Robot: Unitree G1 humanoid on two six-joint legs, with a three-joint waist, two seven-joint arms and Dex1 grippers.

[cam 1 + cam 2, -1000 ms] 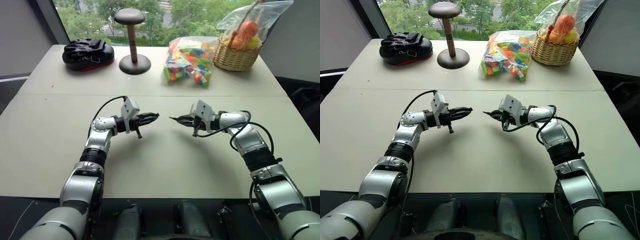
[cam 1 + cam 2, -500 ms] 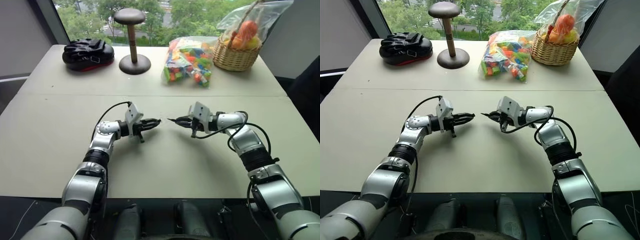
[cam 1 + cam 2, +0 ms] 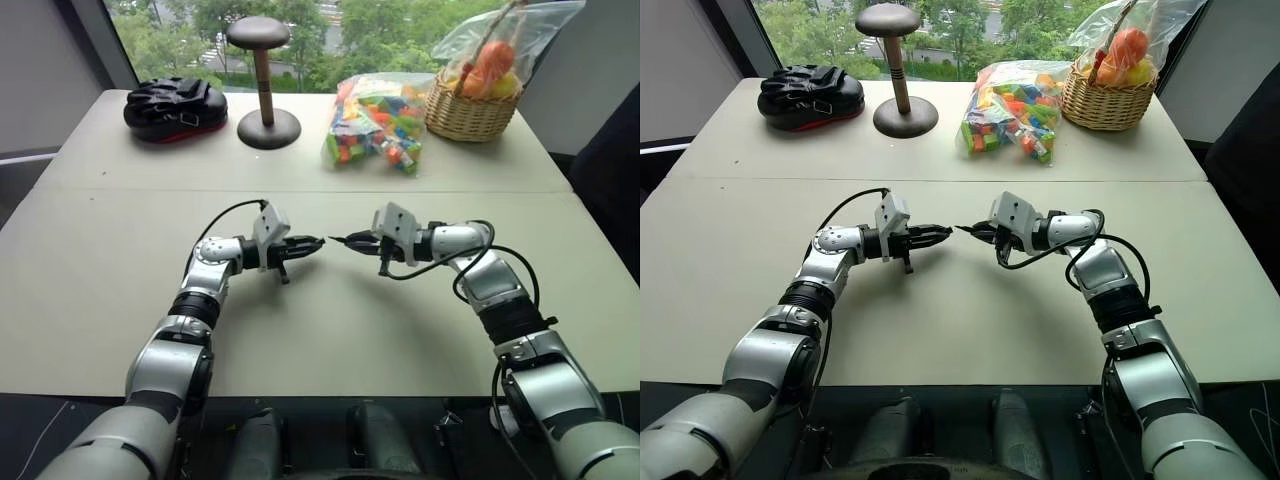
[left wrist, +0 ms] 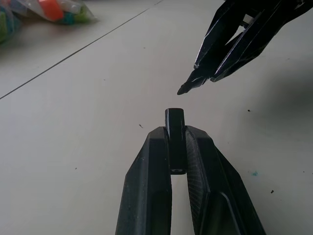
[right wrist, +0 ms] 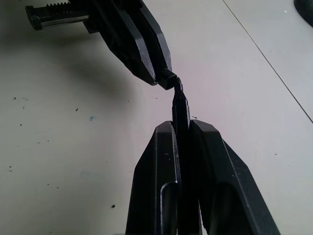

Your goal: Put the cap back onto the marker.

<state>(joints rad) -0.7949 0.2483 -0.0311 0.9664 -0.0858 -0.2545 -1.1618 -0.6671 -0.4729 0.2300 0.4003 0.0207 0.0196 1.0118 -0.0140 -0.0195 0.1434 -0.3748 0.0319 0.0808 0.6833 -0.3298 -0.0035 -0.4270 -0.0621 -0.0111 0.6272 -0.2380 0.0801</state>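
My left gripper is shut on the cap, a short black cylinder that sticks out past its fingertips. My right gripper is shut on the marker, whose pointed tip juts toward the cap. Both grippers hover just above the table near its middle and point at each other. The marker tip sits close to the cap's open end; in the right wrist view they look nearly touching, while in the left wrist view a small gap shows, with the tip slightly off the cap's line.
Along the far edge stand a black padded glove, a wooden stand, a bag of coloured blocks and a wicker basket of fruit. A seam crosses the table behind the grippers.
The gap between the cap and the marker tip has narrowed a little, as the left gripper has edged toward the right one. Both grips are unchanged.
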